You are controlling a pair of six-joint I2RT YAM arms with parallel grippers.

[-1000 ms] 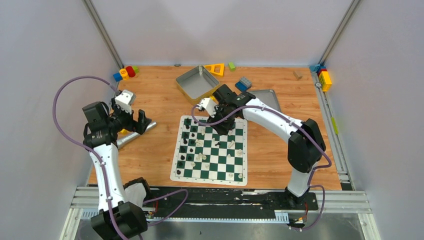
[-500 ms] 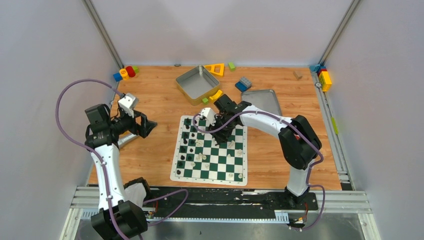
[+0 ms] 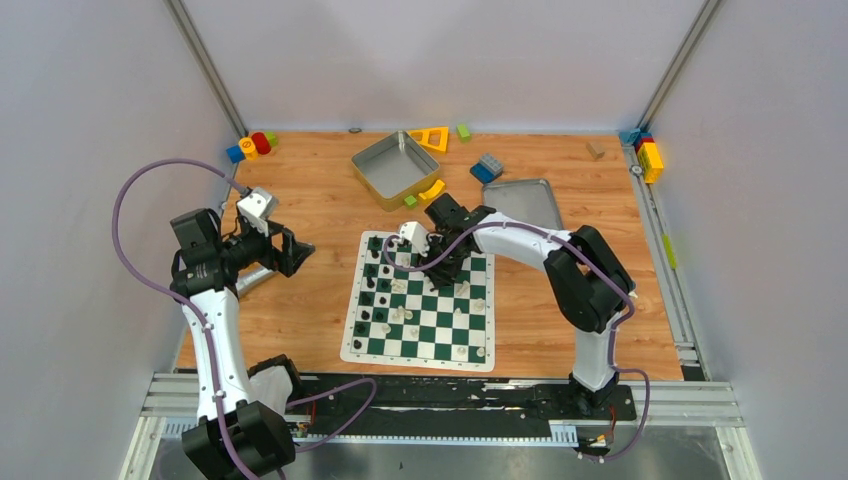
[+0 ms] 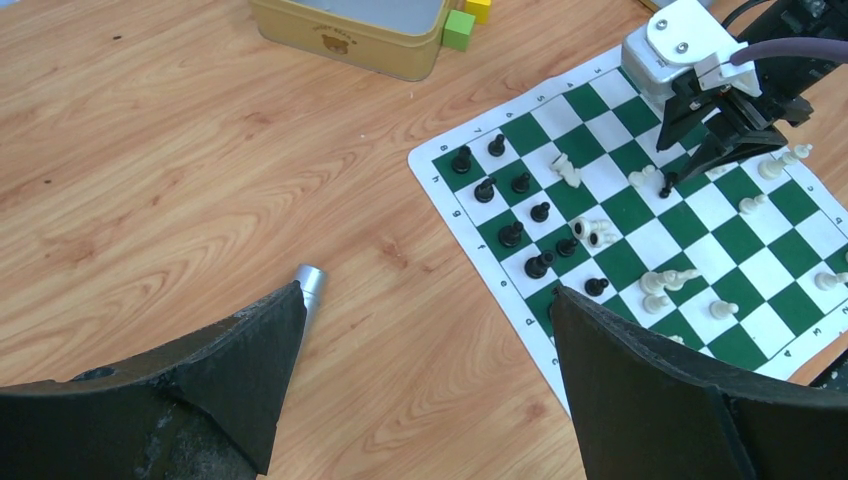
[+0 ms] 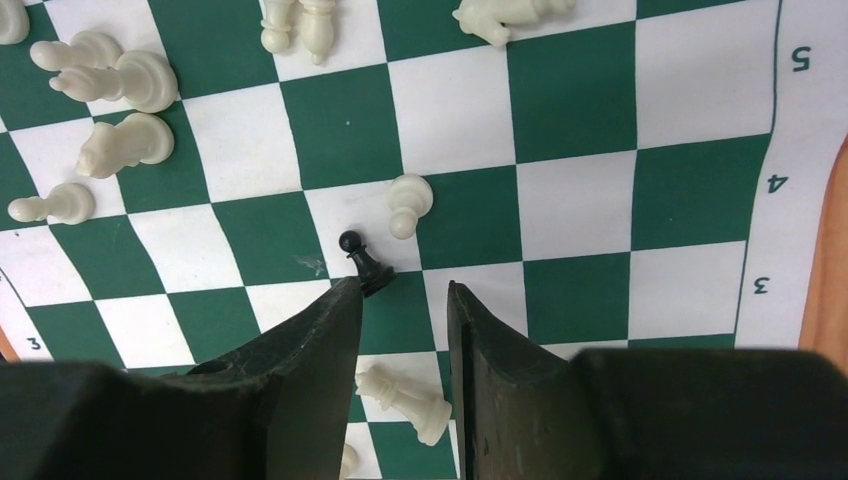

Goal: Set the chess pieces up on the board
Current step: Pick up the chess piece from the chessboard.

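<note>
The green and white board (image 3: 415, 357) lies at the table's middle, with black chess pieces (image 3: 372, 285) along its left side and cream ones (image 3: 465, 300) scattered, some fallen. My right gripper (image 5: 400, 290) hangs low over the board's far part, open with a narrow gap and nothing between the fingers. A fallen black pawn (image 5: 365, 265) touches its left fingertip (image 5: 345, 295), and a white pawn (image 5: 408, 205) stands just beyond. A fallen white piece (image 5: 405, 400) lies under the jaws. My left gripper (image 4: 425, 295) is wide open over bare wood left of the board (image 4: 478, 240).
A silver cylinder (image 4: 310, 285) lies by the left gripper's left finger. Behind the board stand a metal tin (image 3: 395, 165) and a flat grey tray (image 3: 525, 200). Coloured blocks sit at the far left corner (image 3: 252, 146), by the tin (image 3: 488, 166) and at the far right (image 3: 648, 155).
The right gripper came down closer to the board beside the black pawn and its jaws narrowed. The left arm swung a little right early on, then stayed still.
</note>
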